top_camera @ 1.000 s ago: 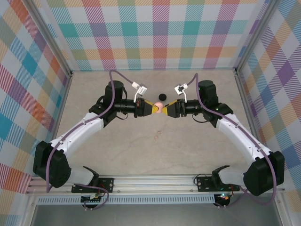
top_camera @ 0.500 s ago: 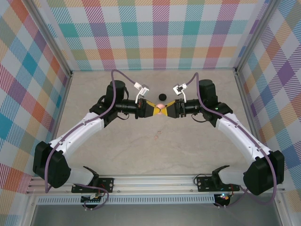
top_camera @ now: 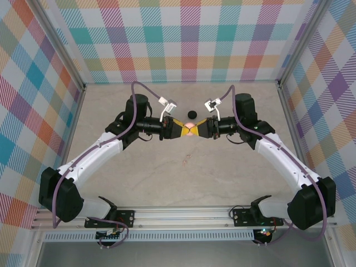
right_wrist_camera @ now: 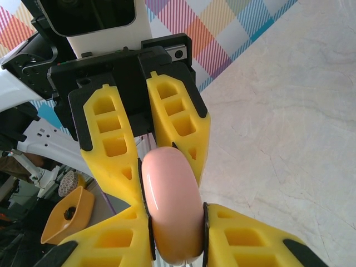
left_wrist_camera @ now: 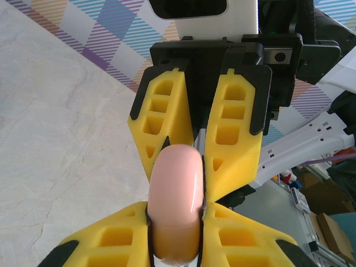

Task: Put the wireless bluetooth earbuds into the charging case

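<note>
Gripping: left gripper and right gripper, each with fingers clamped on the charging case.
Case: flat side up between the facing tips, over mid-table.
Beyond: small black object on the table, apart.

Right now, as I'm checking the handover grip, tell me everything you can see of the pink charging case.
The charging case is a small, smooth, glossy salmon-pink puck, plastic by its look, seen edge-on with no open gap showing. It is held between the two arms, pinched from opposite ends by the left gripper and the right gripper, each one's yellow jaws pressing its two flat faces.
</note>
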